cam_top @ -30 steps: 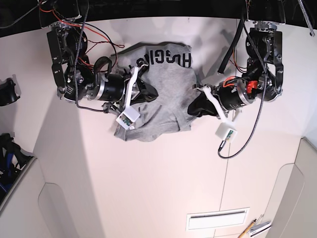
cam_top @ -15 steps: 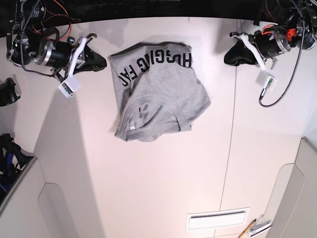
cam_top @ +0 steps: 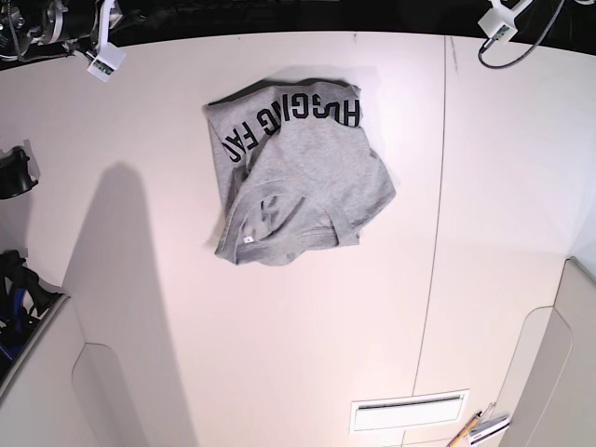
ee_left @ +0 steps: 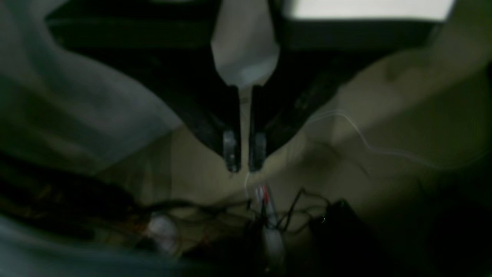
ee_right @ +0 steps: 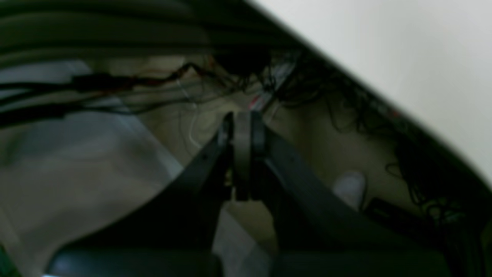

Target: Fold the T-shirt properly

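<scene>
The heather-grey T-shirt (cam_top: pixel 307 177) lies in a loose, rumpled fold on the white table (cam_top: pixel 279 354), towards the far middle. Its black lettering (cam_top: pixel 289 116) runs along the far edge and its small white neck label (cam_top: pixel 248 238) shows at the near left. Both grippers are away from the shirt, pulled back past the table's far edge. In the left wrist view my left gripper (ee_left: pixel 244 163) is shut and empty over dark cables. In the right wrist view my right gripper (ee_right: pixel 241 119) is shut and empty, also over cables. Neither wrist view shows the shirt.
Only parts of the arms, with their white wrist camera modules, show in the base view, at the top left (cam_top: pixel 104 63) and top right (cam_top: pixel 498 23). Black gear sits at the left edge (cam_top: pixel 14 172). A vent slot (cam_top: pixel 410 410) and pencils (cam_top: pixel 480 426) lie near right.
Both arms have let go of the shirt, pulled back to the far corners and partly left the base view. The shirt lies as it was half a second ago.
</scene>
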`<state>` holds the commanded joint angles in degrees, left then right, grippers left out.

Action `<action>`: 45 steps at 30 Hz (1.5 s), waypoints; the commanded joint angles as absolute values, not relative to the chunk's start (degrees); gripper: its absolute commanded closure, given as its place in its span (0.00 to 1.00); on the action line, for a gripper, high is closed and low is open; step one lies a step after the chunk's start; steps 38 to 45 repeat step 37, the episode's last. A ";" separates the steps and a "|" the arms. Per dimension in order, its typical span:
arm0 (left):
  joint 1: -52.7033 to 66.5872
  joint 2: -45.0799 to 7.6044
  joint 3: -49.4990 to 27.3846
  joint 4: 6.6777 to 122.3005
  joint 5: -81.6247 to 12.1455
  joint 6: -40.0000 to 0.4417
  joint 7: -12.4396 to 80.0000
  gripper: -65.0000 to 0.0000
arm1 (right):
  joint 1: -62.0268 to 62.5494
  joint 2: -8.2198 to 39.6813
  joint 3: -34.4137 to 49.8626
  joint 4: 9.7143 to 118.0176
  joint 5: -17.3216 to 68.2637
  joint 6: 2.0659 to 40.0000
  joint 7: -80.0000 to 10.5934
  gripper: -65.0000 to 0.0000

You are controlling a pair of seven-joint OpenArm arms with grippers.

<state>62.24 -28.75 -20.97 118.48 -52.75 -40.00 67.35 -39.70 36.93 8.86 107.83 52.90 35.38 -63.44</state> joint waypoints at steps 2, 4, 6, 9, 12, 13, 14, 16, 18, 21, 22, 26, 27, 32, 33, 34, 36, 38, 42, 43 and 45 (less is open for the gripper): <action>65.06 -28.77 -20.78 117.16 -50.76 -40.00 65.71 0.93 | -42.00 37.91 8.86 107.24 52.90 35.38 -63.44 1.00; 66.96 -28.82 -19.75 115.11 -49.65 -40.00 65.69 0.93 | -43.70 38.92 8.86 106.45 52.88 35.38 -63.44 1.00; 68.51 -29.98 -16.95 112.27 -47.03 -40.00 64.73 0.93 | -44.82 39.83 8.58 105.58 52.53 35.38 -63.42 1.00; 69.28 -32.80 -9.65 106.15 -40.38 -40.00 60.25 0.93 | -47.48 40.77 6.90 103.53 51.86 35.38 -63.42 1.00; 69.21 -35.14 -1.58 99.46 -32.69 -40.00 53.01 0.93 | -48.25 42.76 1.52 99.44 50.37 35.35 -63.40 1.00; 69.19 -35.57 0.89 97.56 -29.41 -40.00 50.02 0.93 | -48.07 43.55 -0.86 97.97 49.34 35.38 -62.35 1.00; 69.01 -35.75 3.16 95.74 -25.69 -40.00 47.00 0.93 | -47.88 44.34 -3.38 96.49 47.83 35.38 -60.66 1.00; 67.79 -35.73 7.09 91.46 -18.72 -40.00 41.17 0.93 | -47.20 45.41 -8.27 93.71 43.62 35.35 -56.16 1.00; 64.62 -35.73 10.55 86.48 -14.61 -40.00 37.67 0.93 | -45.25 45.69 -12.95 90.74 39.64 35.35 -52.23 1.00; 57.04 -35.70 14.59 77.19 -13.34 -40.00 37.39 0.93 | -40.53 45.67 -19.81 85.23 36.14 35.22 -45.71 1.00; 54.11 -35.70 15.73 73.32 -13.43 -40.00 36.32 0.93 | -38.79 45.65 -22.13 83.00 34.59 35.20 -42.76 1.00; 42.44 -34.94 19.66 55.18 -13.41 -40.00 27.88 0.93 | -31.07 44.53 -31.05 73.45 28.47 35.18 -38.30 1.00; 39.46 -34.72 20.86 50.87 -13.43 -40.00 25.15 0.93 | -29.26 43.86 -32.82 70.96 27.77 35.18 -38.30 1.00; 27.62 -30.72 27.18 37.95 -13.50 -40.00 21.65 0.93 | -20.49 39.16 -39.38 59.61 27.11 35.18 -38.33 1.00; 26.15 -29.52 28.14 36.93 -13.50 -40.00 21.67 0.93 | -19.05 38.24 -40.05 57.84 26.92 35.18 -38.33 1.00; 24.86 -28.34 28.95 36.27 -13.50 -40.00 21.65 0.93 | -17.65 37.36 -40.58 56.38 26.72 35.20 -38.30 1.00; 22.98 -25.50 29.67 35.57 -13.65 -40.00 21.65 0.93 | -14.70 35.90 -41.06 54.33 25.71 35.18 -38.33 1.00; 22.68 -24.40 29.67 35.55 -14.39 -40.00 21.65 0.93 | -13.61 35.64 -41.06 54.13 25.71 35.18 -38.30 1.00; 22.68 -24.40 29.67 35.55 -14.39 -40.00 21.65 0.93 | -13.61 35.64 -41.06 54.13 25.71 35.18 -38.30 1.00; 22.68 -24.40 29.67 35.55 -14.39 -40.00 21.65 0.93 | -13.61 35.64 -41.06 54.13 25.71 35.18 -38.30 1.00; 22.68 -24.40 29.67 35.55 -14.39 -40.00 21.65 0.93 | -13.61 35.64 -41.06 54.13 25.71 35.18 -38.30 1.00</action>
